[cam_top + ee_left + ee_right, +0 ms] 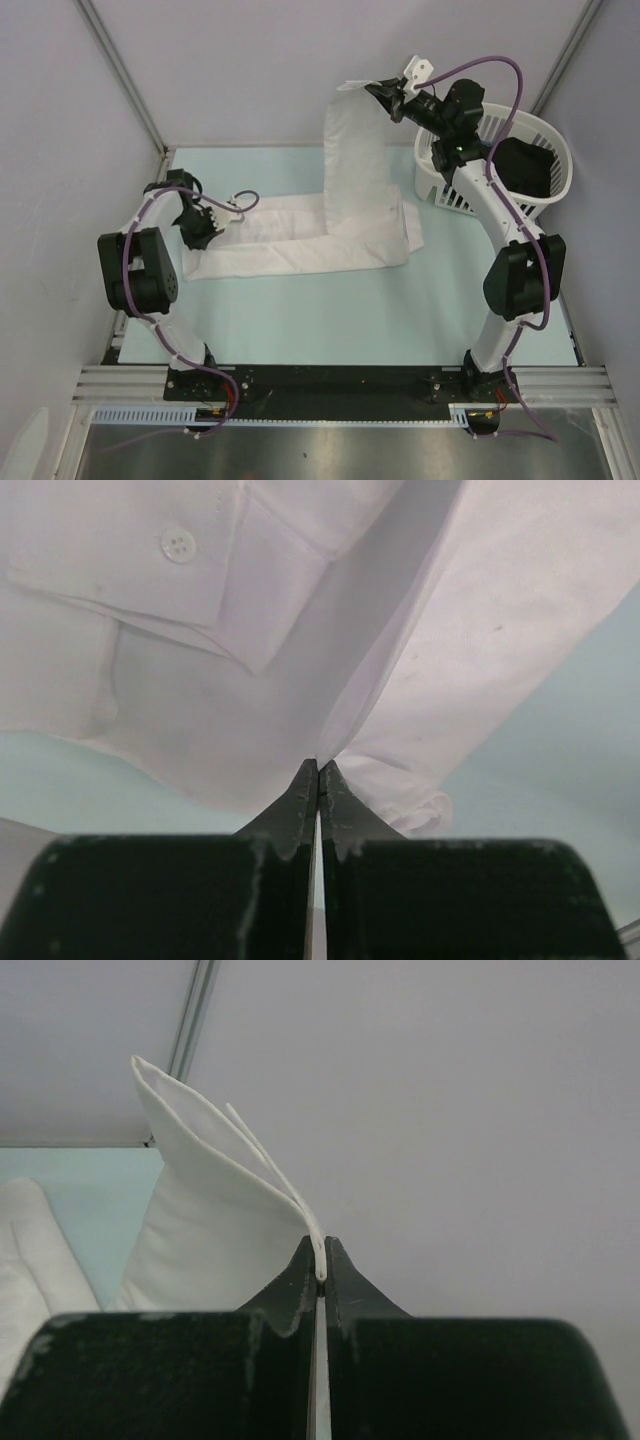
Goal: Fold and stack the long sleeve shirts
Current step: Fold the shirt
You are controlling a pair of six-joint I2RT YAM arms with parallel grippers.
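A white long sleeve shirt (300, 240) lies across the middle of the pale green table (300, 320), partly folded. One part of it (355, 150) is lifted high toward the back. My right gripper (385, 98) is shut on the top edge of that lifted part; the pinched cloth edge shows in the right wrist view (318, 1255). My left gripper (207, 222) is shut on the shirt's left end, low at the table; in the left wrist view (318, 770) the cloth bunches at the fingertips, with a buttoned cuff (180, 545) above.
A white slatted basket (500, 165) stands at the back right, behind my right arm, with something black (525, 165) inside. Grey walls enclose the table at the back and sides.
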